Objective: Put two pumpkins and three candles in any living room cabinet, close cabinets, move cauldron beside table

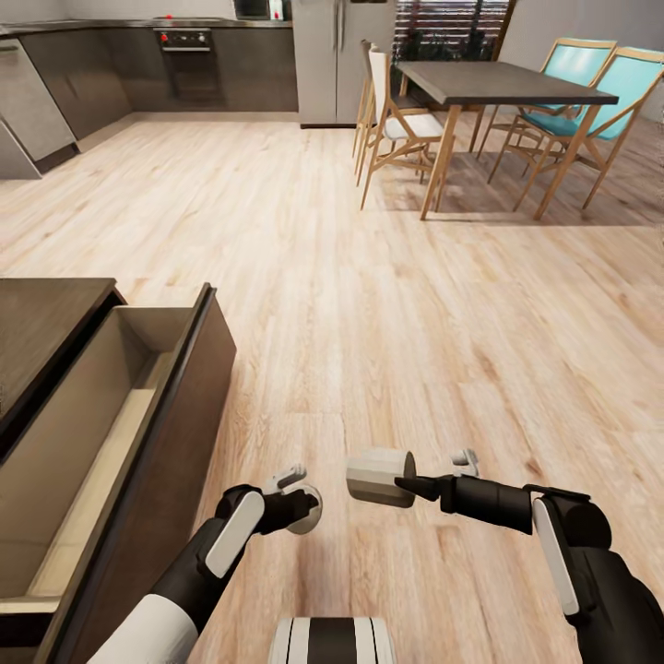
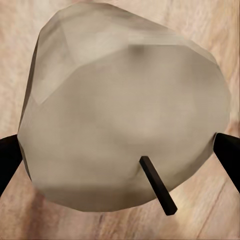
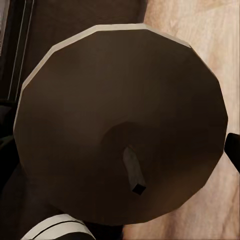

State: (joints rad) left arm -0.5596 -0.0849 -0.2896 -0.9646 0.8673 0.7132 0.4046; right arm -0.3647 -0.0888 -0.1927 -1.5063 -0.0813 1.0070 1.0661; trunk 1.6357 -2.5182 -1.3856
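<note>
So both arms are loaded right now. The right tool point(image 1: 406, 483) is pinching a candle point(image 1: 380, 477) sideways, held out over the floor point(image 1: 387, 304). You can see the wick end face-on in the right wrist view, candle point(image 3: 120, 135) in shadow, with one finger point(image 3: 233, 150) just peeking at the edge. The left tool point(image 1: 309, 505) has the other candle point(image 1: 307, 513), mostly tucked under the wrist from the head camera, but in the left wrist view it's clearly clamped: candle point(image 2: 125, 115) wedged between two dark fingers point(image 2: 227, 150), wick sticking out.

The cabinet point(image 1: 55, 323) sits to the robot's left with its drawer point(image 1: 83, 433) pulled open, pale inside, and I can't spot anything in the part that's visible. The dining desk point(image 1: 503, 83) and chairs are way off at the back, not relevant yet.

What I'd worry about:

- These candles are fat compared to the finger spread, and the grip looks like it's on the curved sides. Any swing of the arm and one could squirt out and roll away across the floor.
- The drawer's front panel point(image 1: 198, 369) stands tall between the arms and the inside. Coming in low with the left arm would clip that edge, knock the candle loose or shove the drawer.
- The right arm has to cross over the left to reach it, so arm-on-arm bumping looks likely if both go at once. One at a time seems safer.
- Dropping from too high could bounce a candle back out.
</note>
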